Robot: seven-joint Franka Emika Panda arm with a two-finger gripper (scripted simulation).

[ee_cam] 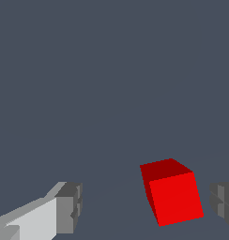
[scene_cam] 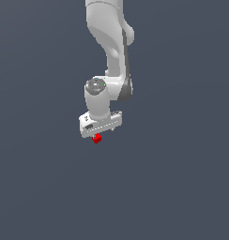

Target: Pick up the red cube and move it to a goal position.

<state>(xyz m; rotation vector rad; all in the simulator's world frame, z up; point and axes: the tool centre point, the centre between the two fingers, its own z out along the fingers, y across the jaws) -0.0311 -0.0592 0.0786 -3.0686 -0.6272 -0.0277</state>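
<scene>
The red cube (scene_cam: pixel 96 138) is a tiny bright red block just under the white gripper (scene_cam: pixel 99 134) in the exterior view. In the wrist view the cube (ee_cam: pixel 175 197) sits between the two grey finger pads (ee_cam: pixel 69 207), closer to the far pad (ee_cam: pixel 223 202) and slightly turned. Grey floor shows on both sides of the cube, so neither pad touches it. The gripper (ee_cam: pixel 147 206) is open around the cube. In the exterior view the fingertips are mostly hidden behind the hand and the cube.
The white arm (scene_cam: pixel 111 51) comes down from the top of the exterior view. The plain dark grey floor (scene_cam: pixel 172 187) surrounds the cube. No goal marker shows.
</scene>
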